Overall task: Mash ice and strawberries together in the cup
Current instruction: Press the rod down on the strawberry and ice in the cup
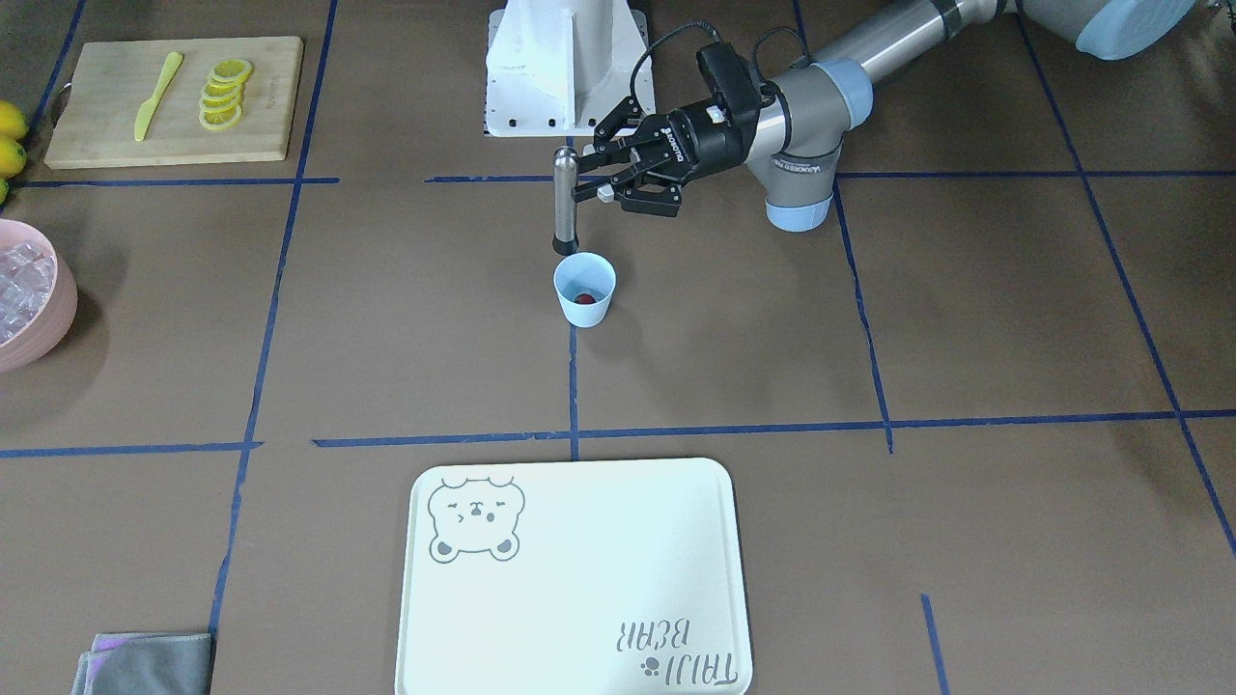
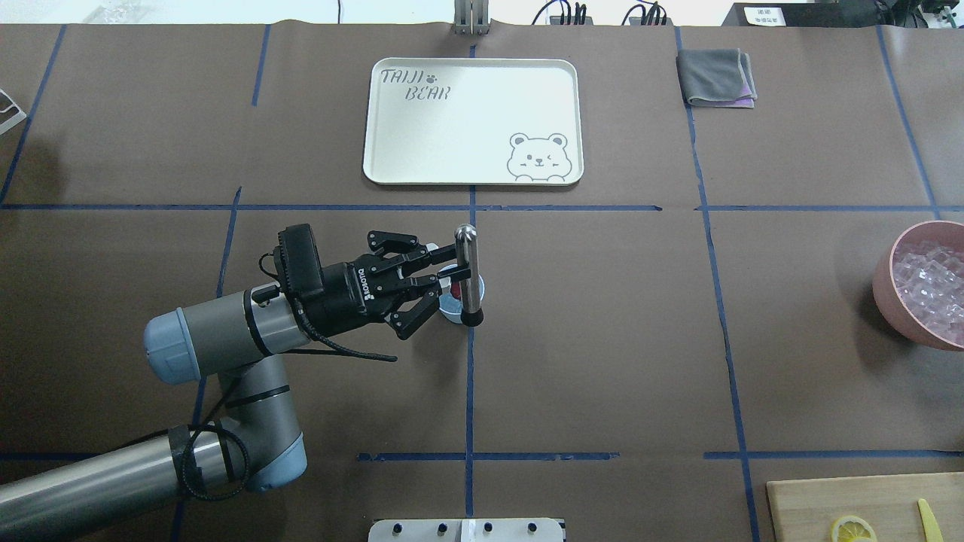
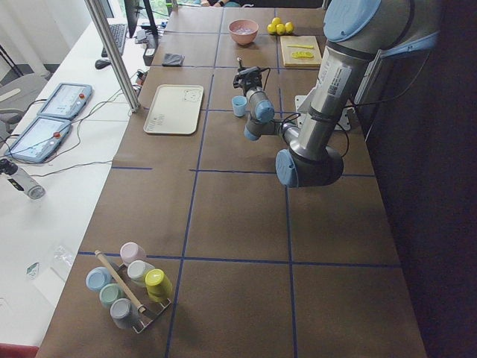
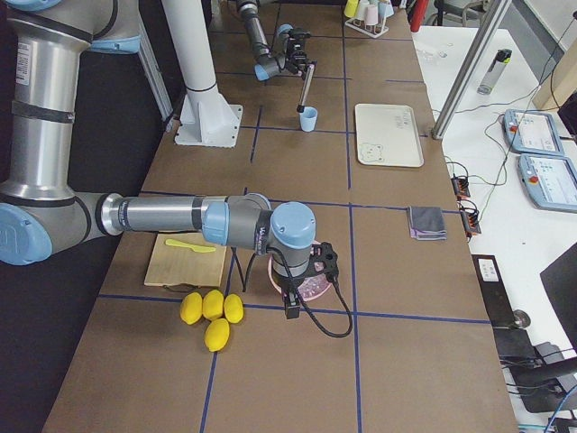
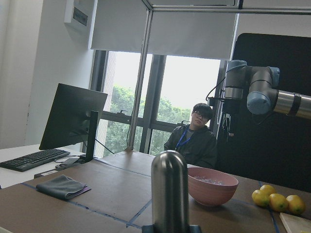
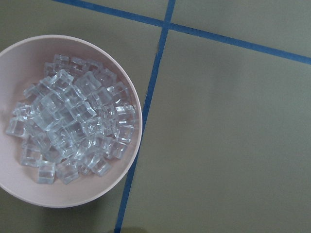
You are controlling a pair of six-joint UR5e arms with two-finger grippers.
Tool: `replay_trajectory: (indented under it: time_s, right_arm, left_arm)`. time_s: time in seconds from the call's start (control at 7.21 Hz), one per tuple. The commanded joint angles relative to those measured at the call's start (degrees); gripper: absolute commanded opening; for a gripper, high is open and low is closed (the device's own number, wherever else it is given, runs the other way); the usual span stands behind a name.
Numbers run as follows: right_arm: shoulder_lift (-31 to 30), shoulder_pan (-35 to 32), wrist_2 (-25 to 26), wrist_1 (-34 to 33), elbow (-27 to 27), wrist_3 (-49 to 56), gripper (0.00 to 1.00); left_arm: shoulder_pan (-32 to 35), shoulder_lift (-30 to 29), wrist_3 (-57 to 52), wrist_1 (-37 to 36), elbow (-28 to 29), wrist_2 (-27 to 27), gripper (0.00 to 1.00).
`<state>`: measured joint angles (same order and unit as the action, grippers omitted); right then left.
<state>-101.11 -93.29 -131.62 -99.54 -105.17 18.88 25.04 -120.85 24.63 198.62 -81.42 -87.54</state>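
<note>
The pale-blue cup stands near the table's middle with one red strawberry in it; I see no ice in it. My left gripper is shut on an upright steel muddler, whose black lower end hangs just above the cup's rim. In the overhead view the muddler and gripper cover most of the cup. The ice lies heaped in the pink bowl. My right gripper hovers over that bowl; I cannot tell whether it is open.
A pale tray lies on the operators' side of the cup. A wooden board holds lemon slices and a yellow knife. Whole lemons lie beside the bowl. A grey cloth is folded by the tray. A rack of cups stands at the left end.
</note>
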Motion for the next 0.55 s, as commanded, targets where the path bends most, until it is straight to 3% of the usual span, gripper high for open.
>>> replay_trajectory:
  time_s: [0.0,0.14,0.42]
  right_arm:
    - [0.0,0.0,0.1,0.0,0.0,-0.1,0.99]
    - [0.0,0.0,0.1,0.0,0.0,-0.1,0.99]
    - [0.0,-0.1,0.0,0.0,-0.1,-0.1,0.99]
  left_arm:
    - [3.9,0.6,4.9,-5.4,-3.0,-0.4,0.0]
    - [4.5,1.9,6.5,-15.3,-9.3,-0.4,0.0]
    - [4.6,8.2,6.7,-42.0,-27.2,-0.4,0.0]
